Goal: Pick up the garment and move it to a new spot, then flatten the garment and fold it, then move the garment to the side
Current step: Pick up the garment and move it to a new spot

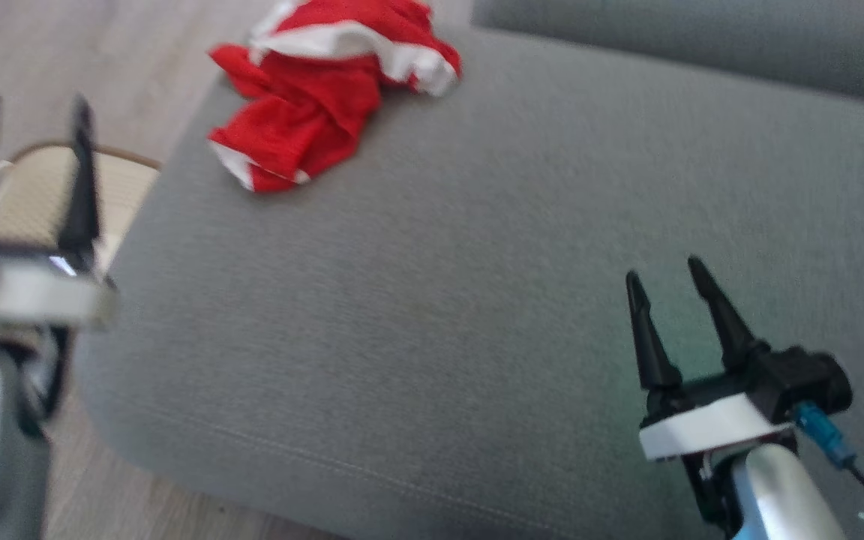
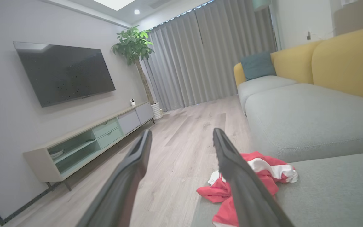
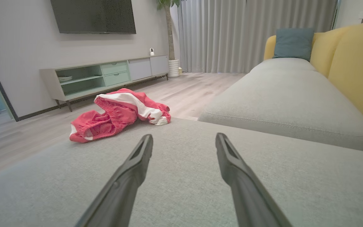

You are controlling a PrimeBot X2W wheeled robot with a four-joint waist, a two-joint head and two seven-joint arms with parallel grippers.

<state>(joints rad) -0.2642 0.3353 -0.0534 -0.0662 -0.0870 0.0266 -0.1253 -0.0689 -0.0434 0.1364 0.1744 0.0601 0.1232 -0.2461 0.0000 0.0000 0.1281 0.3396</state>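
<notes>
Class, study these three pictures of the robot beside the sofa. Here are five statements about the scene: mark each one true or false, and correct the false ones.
1. The crumpled red and white fabric garment lies on the grey fabric sofa seat. True.
2. The right hand grips the garment. False: it is open, apart from the garment, over bare seat.
3. The left hand is open and holds nothing. True.
4. The garment is folded flat. False: it lies in a crumpled heap.
5. The square teal cushion lies on the floor. False: it stands on the sofa against the yellow backrest.
</notes>
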